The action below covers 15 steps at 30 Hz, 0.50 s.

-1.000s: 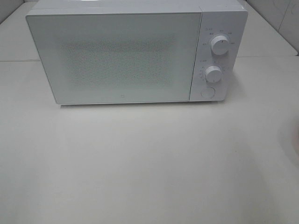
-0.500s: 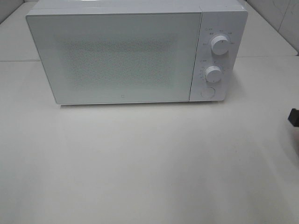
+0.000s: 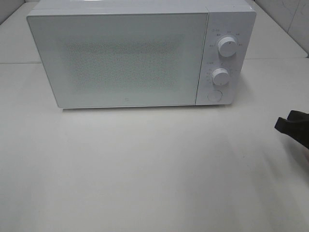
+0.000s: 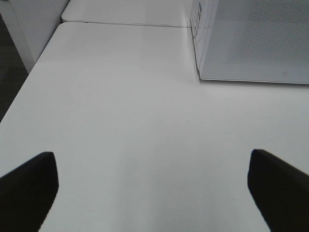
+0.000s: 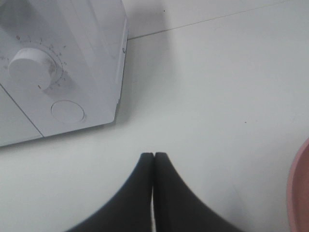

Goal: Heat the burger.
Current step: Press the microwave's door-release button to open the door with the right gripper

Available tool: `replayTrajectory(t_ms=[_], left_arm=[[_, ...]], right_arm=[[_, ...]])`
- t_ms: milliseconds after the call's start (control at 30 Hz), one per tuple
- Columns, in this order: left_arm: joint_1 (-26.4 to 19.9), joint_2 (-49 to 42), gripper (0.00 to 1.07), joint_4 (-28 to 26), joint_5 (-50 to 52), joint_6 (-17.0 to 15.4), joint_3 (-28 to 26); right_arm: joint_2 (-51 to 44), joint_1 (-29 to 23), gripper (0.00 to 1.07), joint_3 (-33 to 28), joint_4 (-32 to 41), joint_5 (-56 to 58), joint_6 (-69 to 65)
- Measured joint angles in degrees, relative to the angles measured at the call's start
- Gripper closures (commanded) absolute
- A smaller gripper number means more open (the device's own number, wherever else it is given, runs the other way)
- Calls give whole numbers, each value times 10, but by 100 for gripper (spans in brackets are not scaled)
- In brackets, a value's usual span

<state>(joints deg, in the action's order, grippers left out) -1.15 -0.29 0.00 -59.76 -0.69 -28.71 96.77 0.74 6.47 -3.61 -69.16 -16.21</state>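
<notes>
- Right gripper (image 5: 153, 155): jaws pressed together, holding nothing, above the table (image 3: 145, 169).
- Left gripper (image 4: 150, 158): jaws wide apart, empty.
- Microwave (image 3: 120, 58): door closed and facing the robot, long axis running left to right. Its round door button (image 5: 67, 111) lies ahead and left of the right gripper, the nearer arm.
- Burger: not in view. A pink rim (image 5: 301, 188) close beside that gripper may be its plate.

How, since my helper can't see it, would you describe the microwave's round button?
Find the white microwave. On its right-side control panel, below the upper knob and lower knob, sits the round button. Unlike them, it is flat, without scale marks.
</notes>
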Motion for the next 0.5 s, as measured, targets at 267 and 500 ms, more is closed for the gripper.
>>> replayTrajectory(t_ms=[267, 500], left_arm=[[0, 0, 4, 0, 0, 0, 0], [0, 0, 4, 0, 0, 0, 0]], right_arm=[[10, -67, 107, 8, 36, -1, -112], [68, -204, 107, 62, 184, -3, -197]])
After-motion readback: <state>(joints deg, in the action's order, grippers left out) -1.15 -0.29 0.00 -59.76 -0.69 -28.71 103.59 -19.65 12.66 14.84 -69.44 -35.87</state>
